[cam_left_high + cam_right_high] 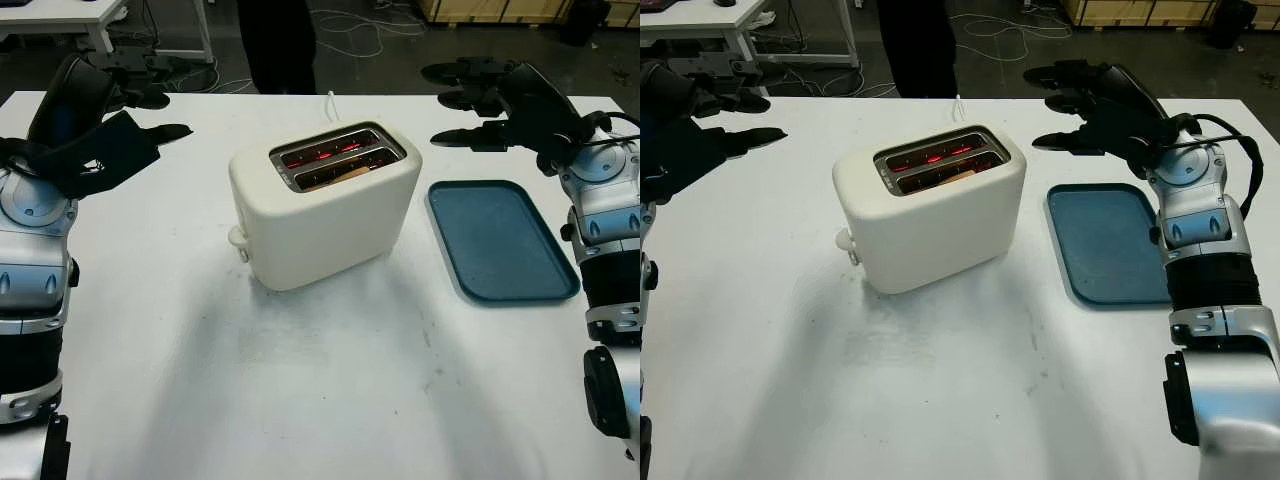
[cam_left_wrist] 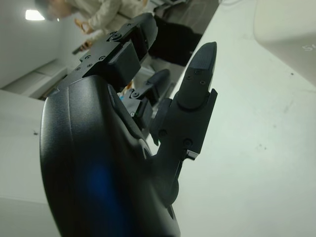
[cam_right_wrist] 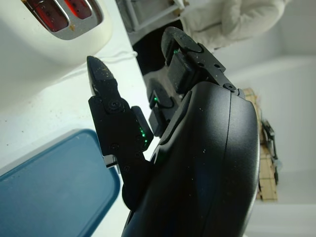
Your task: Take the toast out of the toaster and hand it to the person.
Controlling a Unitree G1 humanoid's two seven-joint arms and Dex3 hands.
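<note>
From the head views, the cream toaster [image 1: 322,205] sits mid-table, slots glowing red, the toast [image 1: 345,171] low in the nearer slot; the left hand [image 1: 120,140] and right hand [image 1: 1095,105] hover open at either side, the blue tray [image 1: 1105,245] right of the toaster, a person [image 1: 278,45] beyond the table. The left wrist view shows empty fingers [image 2: 197,84] over bare tabletop; the right wrist view likewise, above the tray's edge. I'd bring one hand straight over that slot and pinch the toast's top edge, clear of the hot metal.
</note>
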